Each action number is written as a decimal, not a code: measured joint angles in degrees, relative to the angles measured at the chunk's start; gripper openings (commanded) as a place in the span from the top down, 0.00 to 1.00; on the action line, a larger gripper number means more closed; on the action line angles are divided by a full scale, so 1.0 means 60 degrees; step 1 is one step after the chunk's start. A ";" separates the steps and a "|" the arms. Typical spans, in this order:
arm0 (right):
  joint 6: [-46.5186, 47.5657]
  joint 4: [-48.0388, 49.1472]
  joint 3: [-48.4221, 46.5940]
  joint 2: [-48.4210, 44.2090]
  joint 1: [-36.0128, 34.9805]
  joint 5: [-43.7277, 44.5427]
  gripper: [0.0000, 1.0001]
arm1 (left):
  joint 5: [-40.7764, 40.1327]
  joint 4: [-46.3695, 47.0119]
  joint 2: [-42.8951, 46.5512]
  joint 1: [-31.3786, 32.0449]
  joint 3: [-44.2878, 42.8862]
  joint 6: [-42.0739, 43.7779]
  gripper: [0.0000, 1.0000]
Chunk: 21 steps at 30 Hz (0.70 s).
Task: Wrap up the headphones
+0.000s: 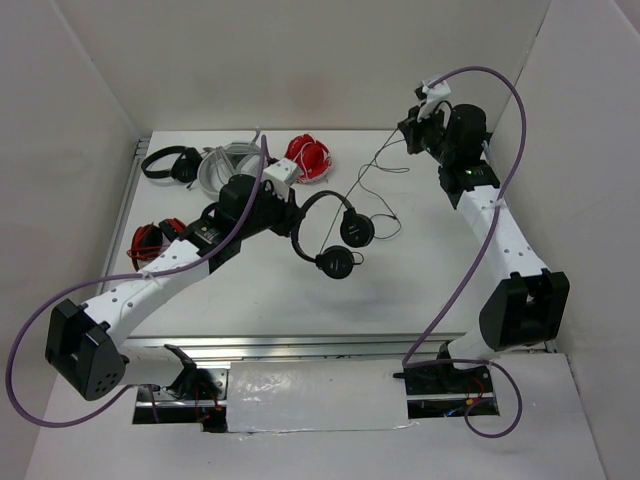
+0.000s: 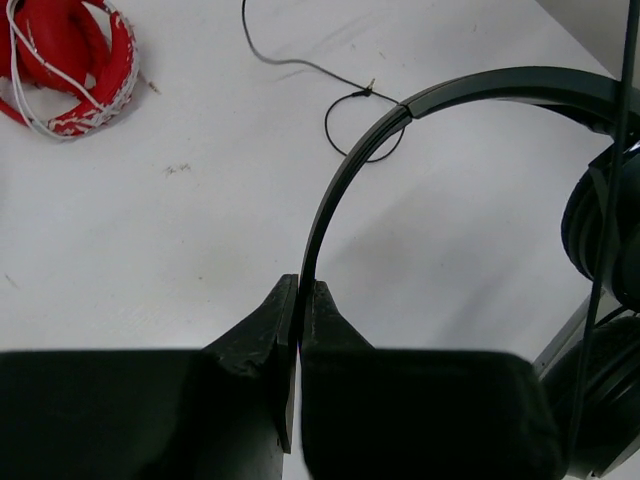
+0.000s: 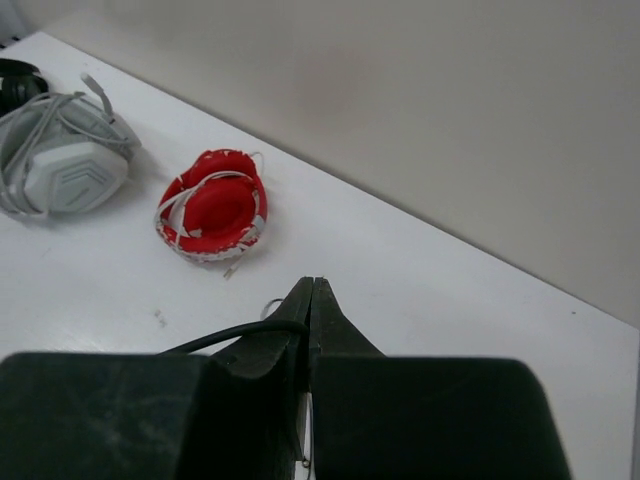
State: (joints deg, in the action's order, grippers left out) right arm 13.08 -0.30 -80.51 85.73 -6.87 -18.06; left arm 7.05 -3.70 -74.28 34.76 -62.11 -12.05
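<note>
Left wrist: thin, arched black headphones (image 2: 480,85)

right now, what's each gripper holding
Left gripper: closed on the headband of the headphones.
Right gripper: closed on the cable.

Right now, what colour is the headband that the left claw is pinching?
Black. The headband shows best in the left wrist view.
</note>
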 measured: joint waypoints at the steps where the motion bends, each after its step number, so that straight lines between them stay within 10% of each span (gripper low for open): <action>1: -0.0149 0.0084 0.0029 0.0000 0.0073 -0.0084 1.00 | -0.0087 -0.0062 0.0000 0.0000 0.0000 -0.0040 1.00; 21: -0.1158 0.0554 0.0364 -0.0011 0.0594 -0.0911 1.00 | -0.0699 -0.0463 -0.0372 0.0007 -0.0007 -0.0612 1.00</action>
State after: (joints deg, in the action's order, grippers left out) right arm 6.13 3.03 -78.32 85.67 -3.31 -23.53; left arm 2.85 -6.48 -76.51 34.81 -62.15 -15.73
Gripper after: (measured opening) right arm 0.011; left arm 0.126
